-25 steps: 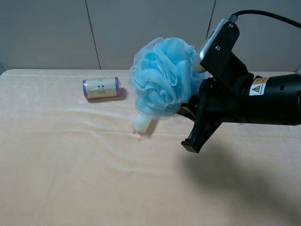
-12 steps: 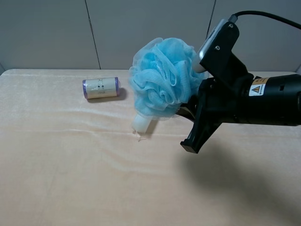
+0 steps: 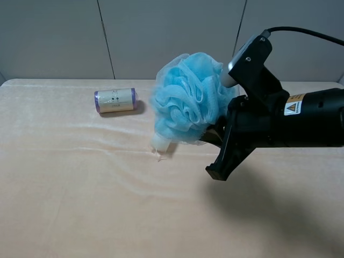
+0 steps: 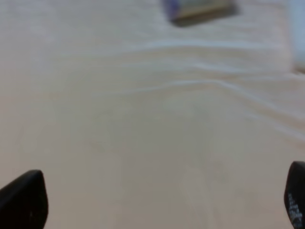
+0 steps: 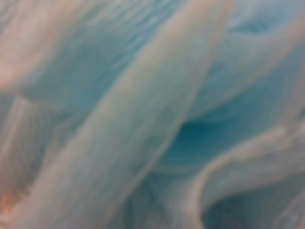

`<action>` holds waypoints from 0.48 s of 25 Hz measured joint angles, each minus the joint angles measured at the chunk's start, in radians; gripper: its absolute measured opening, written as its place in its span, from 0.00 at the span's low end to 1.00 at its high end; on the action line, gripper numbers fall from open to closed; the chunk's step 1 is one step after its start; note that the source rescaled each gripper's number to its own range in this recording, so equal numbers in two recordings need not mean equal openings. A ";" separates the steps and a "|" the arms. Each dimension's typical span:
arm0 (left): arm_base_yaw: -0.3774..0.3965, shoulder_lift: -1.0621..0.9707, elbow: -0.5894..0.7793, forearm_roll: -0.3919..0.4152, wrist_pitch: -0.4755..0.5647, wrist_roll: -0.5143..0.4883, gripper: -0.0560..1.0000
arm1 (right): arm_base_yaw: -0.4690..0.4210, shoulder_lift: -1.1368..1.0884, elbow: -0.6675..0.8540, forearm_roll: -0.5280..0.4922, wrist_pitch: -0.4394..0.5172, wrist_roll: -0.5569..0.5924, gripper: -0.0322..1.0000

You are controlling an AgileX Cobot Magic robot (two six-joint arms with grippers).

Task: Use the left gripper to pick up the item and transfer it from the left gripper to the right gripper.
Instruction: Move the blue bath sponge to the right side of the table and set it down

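You have the light-blue mesh bath pouf (image 3: 188, 102) up off the worktop (image 3: 80, 199), carried at the front of the right pincer (image 3: 215, 134). That pincer is pinching it, with its tips buried in the ruffles. In the right wrist view the pouf fills the frame, blurred.

Your left pincer (image 4: 159, 202) is spread wide. Its fingertips (image 4: 24, 200) sit at opposite edges of the left wrist view, with only bare worktop between them.

A purple-ended labelled roll (image 3: 115, 100) lies on its side left of the pouf, apart from it. A pale cream cylinder (image 3: 161, 142) sits beneath the pouf, its top hidden by ruffles. You cannot tell whether they touch.
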 joint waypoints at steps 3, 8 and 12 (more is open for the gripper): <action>0.175 0.000 0.000 0.000 0.000 0.000 1.00 | -0.006 0.000 -0.051 -0.001 0.093 0.044 0.03; 0.354 0.000 0.000 0.000 0.000 0.000 1.00 | -0.075 0.001 -0.173 -0.056 0.276 0.183 0.03; 0.413 0.000 0.000 0.000 0.000 0.000 1.00 | -0.181 0.001 -0.258 -0.226 0.414 0.370 0.03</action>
